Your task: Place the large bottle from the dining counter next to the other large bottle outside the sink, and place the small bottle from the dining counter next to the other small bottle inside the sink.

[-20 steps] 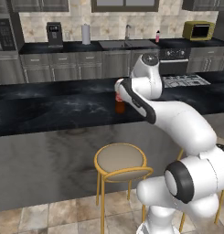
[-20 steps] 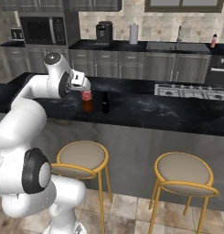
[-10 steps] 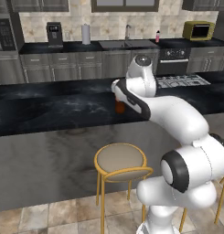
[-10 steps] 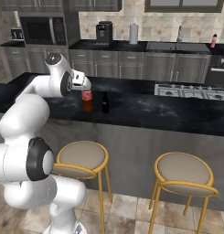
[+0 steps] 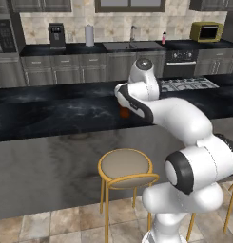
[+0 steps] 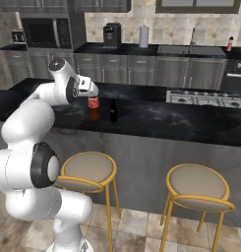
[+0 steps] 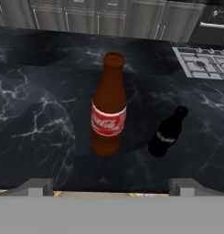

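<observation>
Left base view first: my arm reaches over the dining counter point(image 5: 56, 114), hiding most of the large bottle point(image 5: 124, 112); the sink point(image 5: 132, 46) lies far behind, the pink bottle point(image 5: 164, 38) beside it. Right base view: my pincer point(image 6: 92, 96) hangs released just above the large bottle point(image 6: 94, 109), small bottle point(image 6: 113, 110) alongside. Hand view: both bottles stand upright, apart.

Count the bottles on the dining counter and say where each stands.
2. Brown bottle upright near the counter's front edge; small dark bottle beside it, toward the cooktop.
</observation>
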